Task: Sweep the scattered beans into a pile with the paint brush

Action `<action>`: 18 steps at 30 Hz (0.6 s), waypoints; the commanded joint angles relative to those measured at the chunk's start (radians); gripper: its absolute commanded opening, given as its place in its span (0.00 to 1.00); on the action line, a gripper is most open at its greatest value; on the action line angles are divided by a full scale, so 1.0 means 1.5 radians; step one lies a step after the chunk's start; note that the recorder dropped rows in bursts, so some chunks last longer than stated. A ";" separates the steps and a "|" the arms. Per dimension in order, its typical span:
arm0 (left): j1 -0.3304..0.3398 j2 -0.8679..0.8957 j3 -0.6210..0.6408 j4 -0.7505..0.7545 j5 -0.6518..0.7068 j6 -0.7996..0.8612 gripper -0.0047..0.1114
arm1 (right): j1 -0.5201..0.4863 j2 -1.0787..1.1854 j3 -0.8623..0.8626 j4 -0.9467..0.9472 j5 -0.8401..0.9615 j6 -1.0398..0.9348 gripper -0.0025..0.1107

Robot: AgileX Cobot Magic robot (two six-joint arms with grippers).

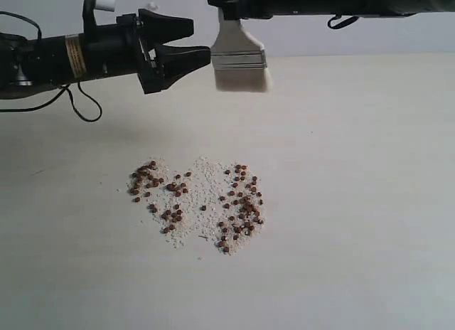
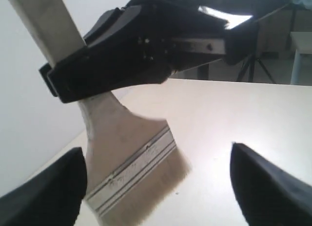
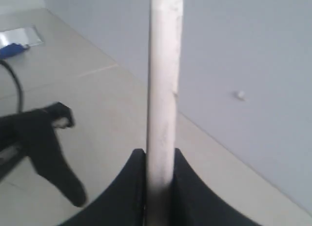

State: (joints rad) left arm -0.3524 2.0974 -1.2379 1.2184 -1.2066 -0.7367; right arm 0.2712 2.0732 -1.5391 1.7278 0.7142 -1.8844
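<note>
Pinching the thin pale wooden handle (image 3: pixel 163 65), the right pincer (image 3: pixel 160 160) holds the flat wide paint brush (image 1: pixel 239 56) with cream bristles (image 1: pixel 242 80) up in the air, bristles down. The left pincer (image 1: pixel 200 40) is wide open just beside it. The brush looks light, its bristles soft. The tiny round reddish-brown beans (image 1: pixel 245 205) lie scattered on the pale table (image 1: pixel 370 216) below the brush and nearer the front — they will likely roll.

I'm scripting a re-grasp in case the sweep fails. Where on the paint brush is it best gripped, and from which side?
Probably the wooden handle, above the metal band, pads on its two flat faces, as the right gripper has it. The paint brush hangs bristles down above the table, so come in level from the side, leaving the bristles free.
</note>
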 commanded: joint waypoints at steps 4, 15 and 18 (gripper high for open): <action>0.046 -0.008 -0.004 -0.029 -0.010 -0.001 0.59 | -0.002 -0.043 -0.003 0.006 -0.194 -0.027 0.02; 0.121 -0.008 -0.004 -0.056 -0.010 -0.101 0.04 | 0.021 -0.143 0.006 -0.162 -0.286 0.121 0.02; 0.123 -0.026 0.000 -0.058 0.089 -0.132 0.04 | 0.062 -0.180 0.045 -0.237 -0.401 0.129 0.02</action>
State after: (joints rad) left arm -0.1737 2.0927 -1.2386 1.1461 -1.1841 -0.8893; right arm 0.3161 1.8539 -1.5156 1.4654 0.2362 -1.7219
